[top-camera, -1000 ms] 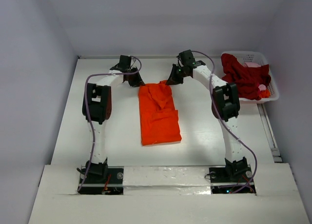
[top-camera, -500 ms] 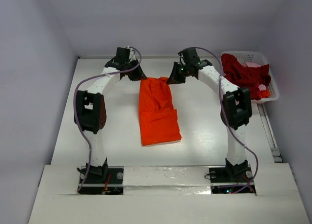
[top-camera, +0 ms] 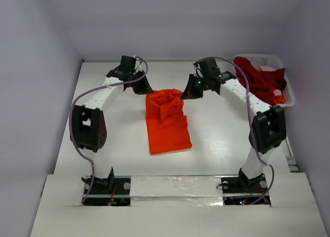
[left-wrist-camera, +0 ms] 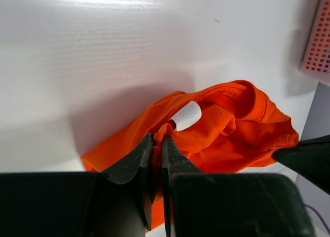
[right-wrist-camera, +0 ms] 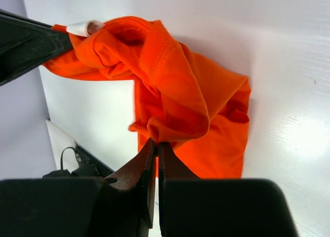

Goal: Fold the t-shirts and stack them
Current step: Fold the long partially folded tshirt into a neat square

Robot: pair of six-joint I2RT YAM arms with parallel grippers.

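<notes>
The bright orange-red t-shirt (top-camera: 166, 124) lay in the middle of the white table (top-camera: 221, 139), between the two arms. Its near half was flat, a tidy rectangle with straight side edges. Its far half was gathered into creased, bunched folds, and the wrist views showed that cloth raised enough to cast a shadow on the table. The collar curled open there, with stitched hems showing and a small white neck label (left-wrist-camera: 185, 115) turned outward.

The left gripper (left-wrist-camera: 157, 139) had its fingers pinched almost together on a thin fold at the shirt's far left edge, just beside the label. The right gripper (right-wrist-camera: 155, 142) was likewise closed tight on a rolled fold at the far right edge, the fabric drooping over its tips.

Well apart, at the table's far right corner, stood a white lattice basket (top-camera: 290, 92). A dark crimson t-shirt (top-camera: 260, 82) was heaped in it, crumpled and spilling over the near rim, with a bit of pink cloth (top-camera: 268, 68) showing behind it.
</notes>
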